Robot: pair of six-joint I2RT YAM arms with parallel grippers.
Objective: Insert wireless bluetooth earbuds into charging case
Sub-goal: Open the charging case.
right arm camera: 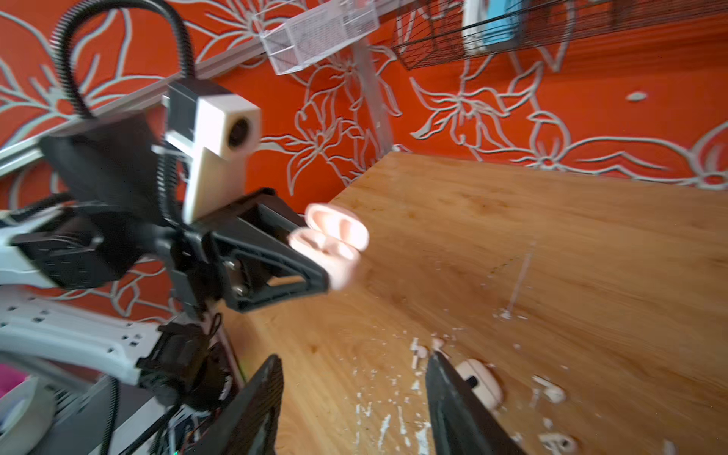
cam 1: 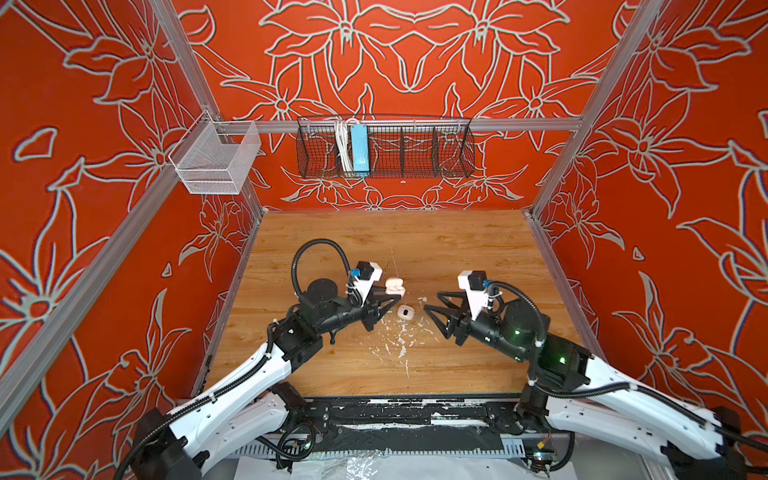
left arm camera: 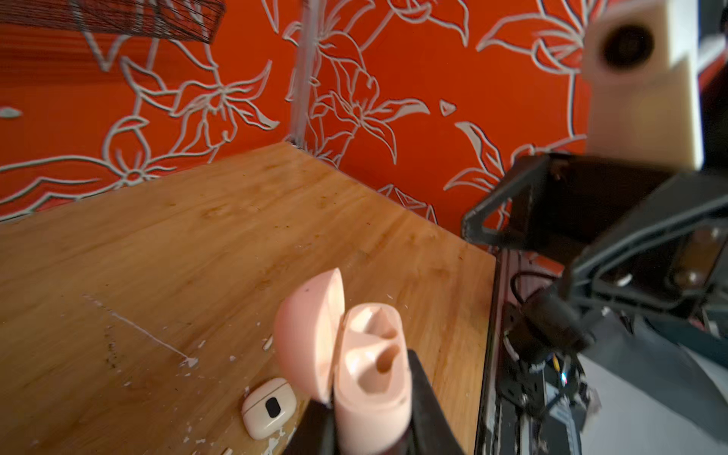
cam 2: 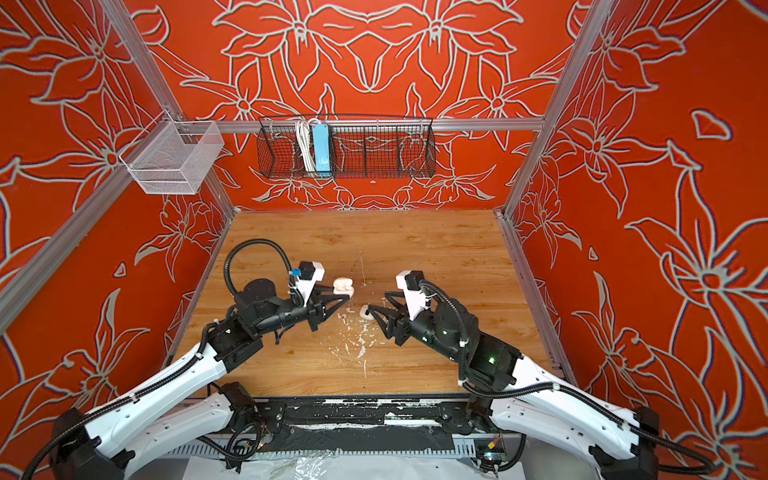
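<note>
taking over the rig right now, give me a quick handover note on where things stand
Left pincer: shut on the pink case, which is held off the table with its lid open. Both sockets look empty.
Right pincer: open, holding nothing, raised high near the white case, which lies closed on the table.
Earbuds: at least two lie loose near the white case.
Done: pink case open and in hand.
Left: no earbud seated yet; all need picking up and inserting.

Light-brown wood-grain tabletop point(cam 1: 457, 249): small cream rounded plastic case point(cam 1: 405, 312), dark spot on top, lies near centre; tiny white earbud point(cam 1: 422, 299) just right of it, slightly farther; white paint flecks point(cam 1: 399, 345) scattered nearer.
</note>
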